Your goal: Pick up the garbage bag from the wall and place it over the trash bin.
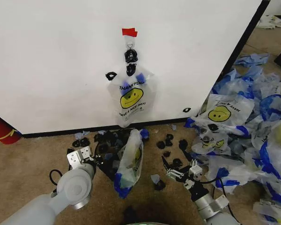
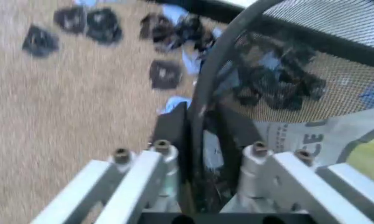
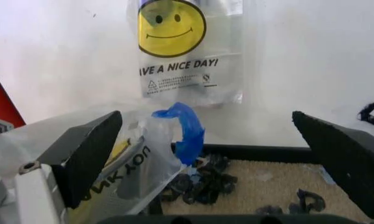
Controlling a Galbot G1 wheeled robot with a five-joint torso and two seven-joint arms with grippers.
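Nearest, left gripper (image 1: 86, 157) low over the carpet, jaws pinched on the mesh rim of the bin (image 2: 205, 88) (rim running between both fingers in the left wrist view). Just beside it, one bag (image 1: 129, 161) draped over the bin, blue handle up. Right gripper (image 1: 177, 169) well above the floor, jaws spread wide, holding nothing, apart from the draped bag. On the wall (image 1: 51, 61), one more bag (image 1: 131, 97) hanging from the hook under red tape (image 1: 129, 32), just above the black bottom edge. Black scraps (image 1: 171, 140) scattered on the carpet between the grippers. Right side crowded by a bag pile (image 1: 253, 126); open carpet on the left.
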